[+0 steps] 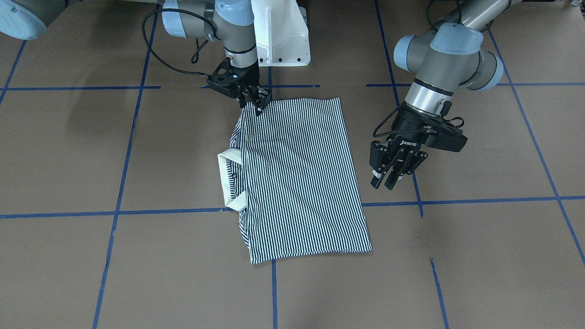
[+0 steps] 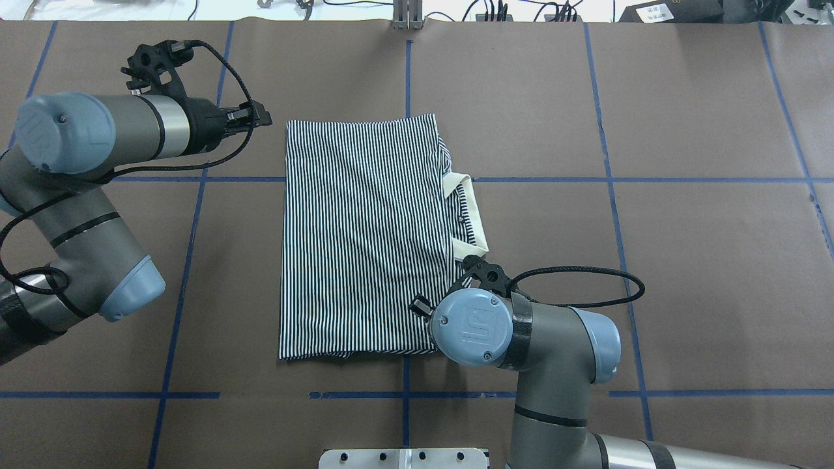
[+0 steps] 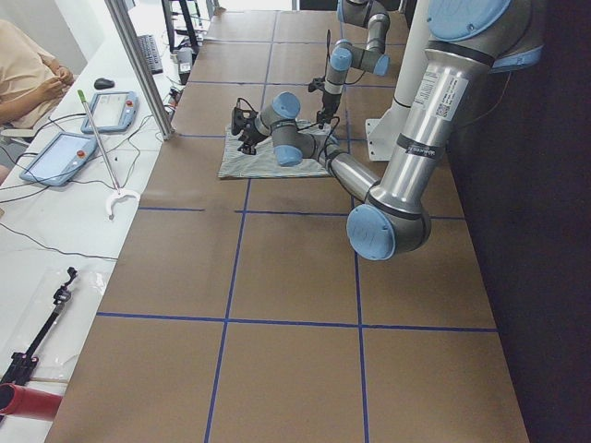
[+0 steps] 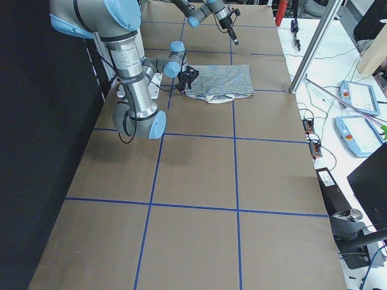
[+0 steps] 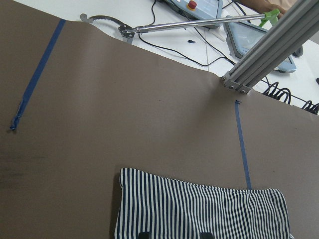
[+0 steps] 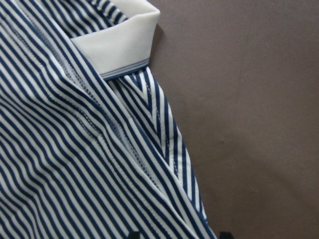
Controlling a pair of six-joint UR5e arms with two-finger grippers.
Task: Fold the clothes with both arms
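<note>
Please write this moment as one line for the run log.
shirt: folded flat, collar out | left gripper: open, beside shirt | right gripper: open, over edge near collar

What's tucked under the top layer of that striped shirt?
The cream collar pokes out from under the folded top layer of the polo shirt. The rest beneath is covered.

The polo shirt [image 1: 297, 178] is soft, matt knit cloth, faintly creased; its cream collar [image 1: 227, 180], at nine o'clock in the front-facing view, looks smoother and stiffer. The table [image 1: 480, 256] wears matt brown paper crossed by blue tape lines [image 1: 160, 211]. The left arm [image 1: 422, 64] and right arm [image 1: 237, 39] show satin grey metal with smooth pale-blue plastic caps
</note>
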